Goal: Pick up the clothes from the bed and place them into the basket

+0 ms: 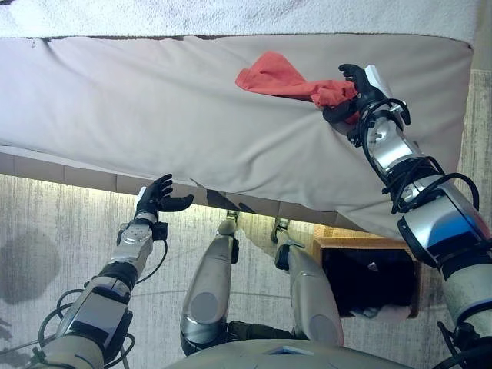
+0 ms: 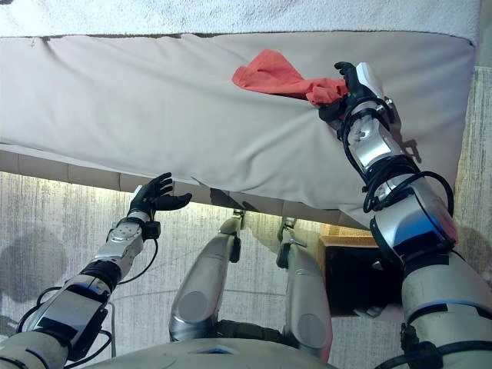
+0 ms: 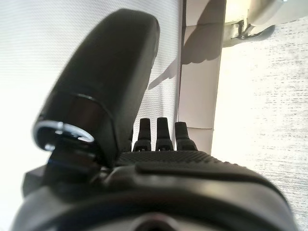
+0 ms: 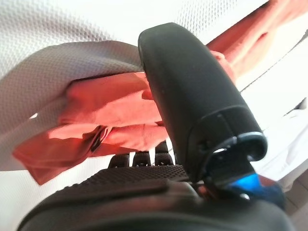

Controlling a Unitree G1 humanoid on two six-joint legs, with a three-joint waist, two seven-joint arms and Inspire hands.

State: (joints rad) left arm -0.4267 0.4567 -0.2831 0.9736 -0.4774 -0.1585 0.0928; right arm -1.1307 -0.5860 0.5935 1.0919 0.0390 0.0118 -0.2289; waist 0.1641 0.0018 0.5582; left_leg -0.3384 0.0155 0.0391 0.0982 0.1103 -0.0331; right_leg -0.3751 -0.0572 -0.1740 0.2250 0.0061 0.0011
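A red cloth lies crumpled on the grey bed, towards its right side. My right hand is at the cloth's right end, thumb and fingers spread open beside a bunch of it. In the right wrist view the red cloth sits bunched beside the thumb and the fingers. The basket, wooden-rimmed with a dark inside, stands on the floor below the bed's right corner, under my right arm. My left hand hovers by the bed's near edge with relaxed fingers, holding nothing.
A white fluffy blanket runs along the bed's far side. The bed's pale base panel shows beside my left hand. Light carpet covers the floor in front of the bed. Something pale lies in the basket's lower corner.
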